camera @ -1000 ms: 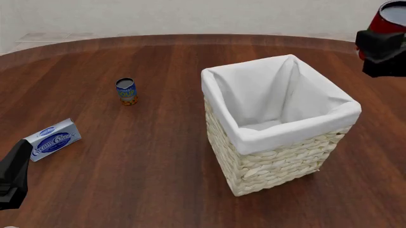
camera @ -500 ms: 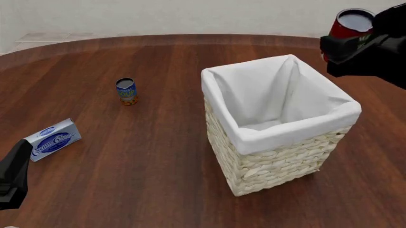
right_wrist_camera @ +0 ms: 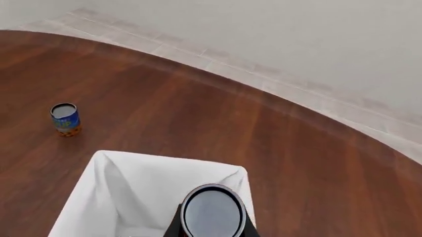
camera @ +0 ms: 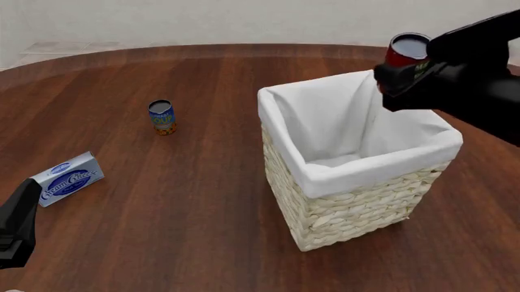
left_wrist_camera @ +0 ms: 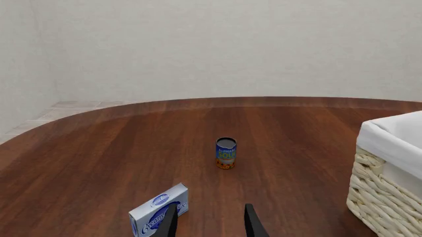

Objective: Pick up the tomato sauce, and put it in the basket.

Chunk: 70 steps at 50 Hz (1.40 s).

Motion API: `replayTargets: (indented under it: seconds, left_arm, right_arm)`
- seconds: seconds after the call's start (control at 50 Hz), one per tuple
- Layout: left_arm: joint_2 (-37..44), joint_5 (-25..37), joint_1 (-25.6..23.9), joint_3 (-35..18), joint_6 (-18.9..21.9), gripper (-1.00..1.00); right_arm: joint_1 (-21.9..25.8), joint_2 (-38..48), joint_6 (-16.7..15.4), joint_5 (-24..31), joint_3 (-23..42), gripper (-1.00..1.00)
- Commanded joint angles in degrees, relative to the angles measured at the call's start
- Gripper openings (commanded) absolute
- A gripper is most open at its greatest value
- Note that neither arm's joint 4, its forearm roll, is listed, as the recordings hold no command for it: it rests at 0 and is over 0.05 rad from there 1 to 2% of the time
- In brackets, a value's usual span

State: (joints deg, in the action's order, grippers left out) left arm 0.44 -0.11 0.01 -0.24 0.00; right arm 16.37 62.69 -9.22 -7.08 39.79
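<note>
Above the basket [camera: 357, 152] rim, our right tool [camera: 404, 76] clamps the sauce [camera: 405, 50] upright; our left tool [left_wrist_camera: 209, 223] stands apart, empty.

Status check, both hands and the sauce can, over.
Right hand shut on tomato sauce, held upright above the basket far corner. Left hand open, idle near the table edge. Nothing blocking the drop.

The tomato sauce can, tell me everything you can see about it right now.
The tomato sauce is a small red cylinder with a grey metal top and a dark label, upright. The right pincer grips its sides, holding it in the air above the far right corner of the basket, over the white lining. It touches nothing else.
</note>
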Motion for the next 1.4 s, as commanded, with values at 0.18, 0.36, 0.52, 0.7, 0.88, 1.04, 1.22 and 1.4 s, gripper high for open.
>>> replayTargets:
  seconds: [0.18, 0.36, 0.52, 0.7, 0.88, 1.04, 1.22, 1.4]
  left_arm:
    - [0.0, 0.0, 0.0, 0.0, 0.0, 1.0]
    - [0.0, 0.0, 0.0, 0.0, 0.0, 1.0]
    - [0.0, 0.0, 0.0, 0.0, 0.0, 1.0]
    - [0.0, 0.0, 0.0, 0.0, 0.0, 1.0]
    - [0.0, 0.0, 0.0, 0.0, 0.0, 1.0]
    - [0.0, 0.0, 0.0, 0.0, 0.0, 1.0]
    - [0.0, 0.0, 0.0, 0.0, 0.0, 1.0]
    - [0.0, 0.0, 0.0, 0.0, 0.0, 1.0]
  right_arm:
    - [2.7, 4.8, 1.9, -3.3, -0.4, -1.0]
    - [3.3, 7.1, 2.2, -5.1, -0.9, -1.0]
    - [4.3, 9.4, 2.5, -6.2, -0.8, -1.0]
    - [5.4, 11.7, 3.0, -7.9, -0.9, -1.0]
    - [5.8, 12.8, 3.2, -8.6, -0.9, -1.0]
    - [6.3, 14.7, 3.5, -9.9, -1.2, -1.0]
    - [6.9, 16.0, 3.8, -10.7, -1.5, -1.0]
    - [7.6, 17.1, 4.0, -11.3, -1.7, -1.0]
